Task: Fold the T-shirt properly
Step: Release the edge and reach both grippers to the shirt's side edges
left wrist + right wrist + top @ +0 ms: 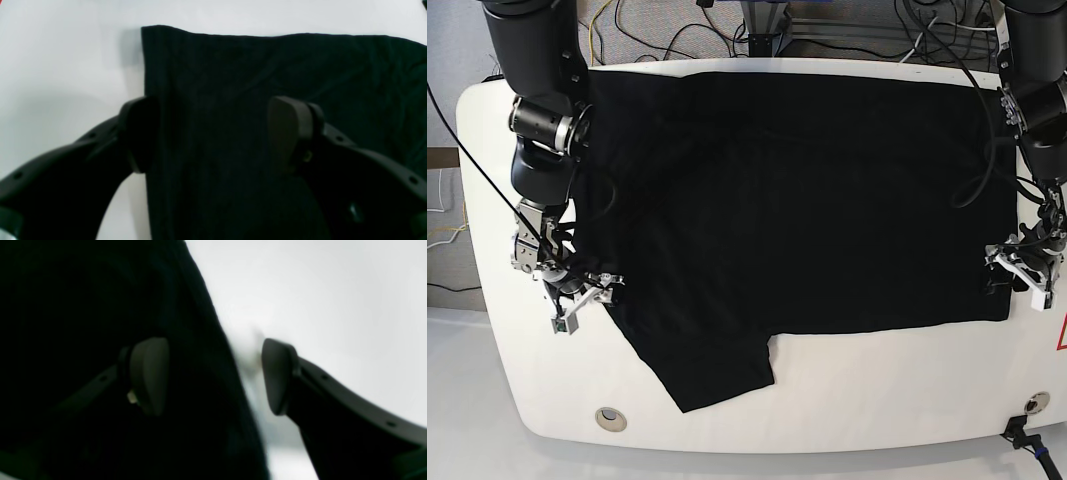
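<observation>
The black T-shirt lies spread flat on the white table, one sleeve pointing toward the front edge; no print shows. My left gripper is at the shirt's right front corner. In the left wrist view it is open and straddles the cloth's edge, one finger over the table and one over the cloth. My right gripper is at the shirt's left edge near the sleeve. In the right wrist view it is open across the cloth's edge.
Cables and a frame stand behind the table's far edge. A round hole sits near the front left corner and another near the front right. A red mark is at the right edge.
</observation>
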You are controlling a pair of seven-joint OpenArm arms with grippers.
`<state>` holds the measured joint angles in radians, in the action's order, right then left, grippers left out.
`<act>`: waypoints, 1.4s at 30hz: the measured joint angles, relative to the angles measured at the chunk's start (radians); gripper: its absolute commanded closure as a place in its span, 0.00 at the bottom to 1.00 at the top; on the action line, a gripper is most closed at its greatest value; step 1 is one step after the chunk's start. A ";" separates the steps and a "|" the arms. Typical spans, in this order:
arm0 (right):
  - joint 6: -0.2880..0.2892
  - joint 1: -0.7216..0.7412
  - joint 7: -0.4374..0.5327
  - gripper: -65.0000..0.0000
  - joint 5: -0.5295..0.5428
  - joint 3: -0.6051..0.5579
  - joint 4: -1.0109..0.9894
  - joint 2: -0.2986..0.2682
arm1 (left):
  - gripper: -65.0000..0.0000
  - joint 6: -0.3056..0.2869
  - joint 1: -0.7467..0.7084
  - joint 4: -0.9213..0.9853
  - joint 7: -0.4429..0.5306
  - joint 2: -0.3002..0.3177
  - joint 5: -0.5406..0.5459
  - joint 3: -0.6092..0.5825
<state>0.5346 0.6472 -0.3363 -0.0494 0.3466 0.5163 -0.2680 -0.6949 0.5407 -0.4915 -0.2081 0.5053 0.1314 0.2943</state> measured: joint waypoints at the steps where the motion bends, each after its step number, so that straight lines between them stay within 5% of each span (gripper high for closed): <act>1: -0.002 0.000 0.001 0.36 -0.007 0.001 0.001 0.008 | 0.26 -0.001 0.000 0.000 0.000 0.000 0.000 0.000; 11: -0.003 0.009 0.016 0.40 -0.006 0.000 0.006 0.097 | 0.26 -0.001 -0.017 -0.003 0.001 0.002 0.001 0.000; 18: -0.003 0.014 -0.002 1.00 -0.011 0.000 0.006 0.102 | 0.26 -0.001 -0.030 -0.003 -0.003 0.003 0.000 0.000; 25: 0.000 0.014 -0.002 1.00 -0.015 0.000 0.005 0.081 | 0.26 -0.001 -0.026 -0.003 -0.001 0.003 0.000 0.000; 33: -0.003 0.014 -0.001 1.00 -0.014 0.000 0.005 0.080 | 0.26 0.182 0.028 0.003 0.008 0.002 0.004 -0.100; 42: 0.001 -0.005 0.014 1.00 0.001 0.001 0.005 0.077 | 0.26 0.196 0.030 0.048 0.019 0.002 0.005 -0.111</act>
<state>0.5358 0.6418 -0.3222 -0.0483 0.3477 0.5217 -0.1909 -0.4984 0.5709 -0.4435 -0.1886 0.5076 0.1368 0.1829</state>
